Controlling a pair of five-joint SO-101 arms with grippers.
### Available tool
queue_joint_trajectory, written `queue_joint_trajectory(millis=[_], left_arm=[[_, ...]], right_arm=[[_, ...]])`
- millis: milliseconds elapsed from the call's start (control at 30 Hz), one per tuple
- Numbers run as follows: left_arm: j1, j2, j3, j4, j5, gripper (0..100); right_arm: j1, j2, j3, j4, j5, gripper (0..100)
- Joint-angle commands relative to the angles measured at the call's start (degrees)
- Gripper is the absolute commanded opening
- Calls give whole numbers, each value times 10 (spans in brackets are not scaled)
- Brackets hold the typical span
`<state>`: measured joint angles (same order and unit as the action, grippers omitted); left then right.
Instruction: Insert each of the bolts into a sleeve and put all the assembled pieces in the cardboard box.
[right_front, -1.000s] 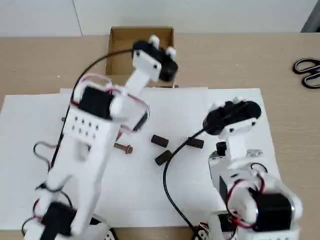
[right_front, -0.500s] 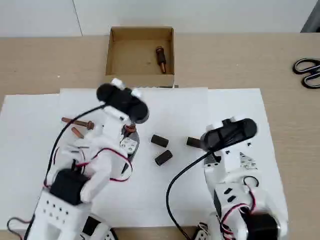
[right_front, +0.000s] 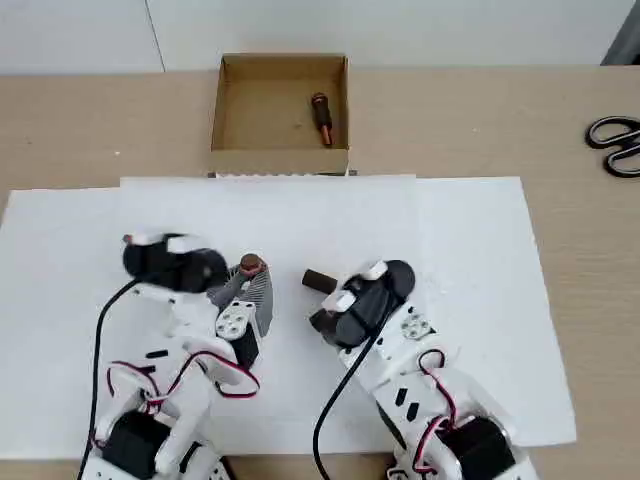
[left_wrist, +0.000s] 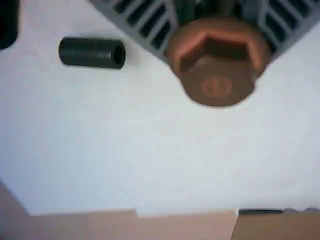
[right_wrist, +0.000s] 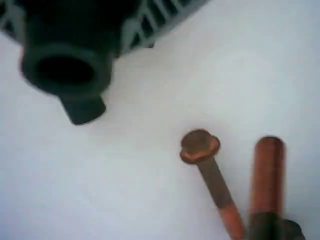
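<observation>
The left tool (right_front: 249, 285) is clamped on a bolt (left_wrist: 217, 65), gripping the shank just under the head. The right tool (right_front: 338, 312) is clamped on a black sleeve (right_wrist: 65, 70), leaving its bore open. Both parts look small, stiff, light and smooth, so they may twist in a grip. A spare sleeve (right_front: 318, 281) lies on the paper (right_front: 460, 230) between the tools. One assembled piece (right_front: 321, 118) lies in the cardboard box (right_front: 228, 100).

Sleeved bolt (right_front: 321, 118) inside cardboard box (right_front: 258, 112)

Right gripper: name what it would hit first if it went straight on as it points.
Likely the loose sleeve on the paper just ahead of the right gripper; height is unclear, so it might pass above.
</observation>
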<state>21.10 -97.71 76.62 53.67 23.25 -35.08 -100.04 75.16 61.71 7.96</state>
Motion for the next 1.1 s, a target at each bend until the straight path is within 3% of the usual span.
queue_joint_trajectory(millis=[0, 167, 333, 500, 633, 867, 1067], left_arm=[[-27, -73, 34, -54, 20, 6], [-113, -52, 36, -112, 85, 6], [-128, -52, 36, -114, 152, 6], [-125, -52, 36, -114, 211, 6], [-122, -51, 36, -113, 214, 6], [-34, -51, 35, -73, 214, 6], [-28, -51, 35, -69, 213, 6]], right_arm=[[-37, -24, 39, -52, 5, 2], [-80, -38, 109, -120, 6, 2], [-93, -38, 160, -179, 7, 2], [-93, -38, 184, -223, 47, 2], [-93, -38, 191, -246, 55, 2], [-93, -38, 191, -247, 55, 2], [-94, -38, 190, -247, 55, 2]])
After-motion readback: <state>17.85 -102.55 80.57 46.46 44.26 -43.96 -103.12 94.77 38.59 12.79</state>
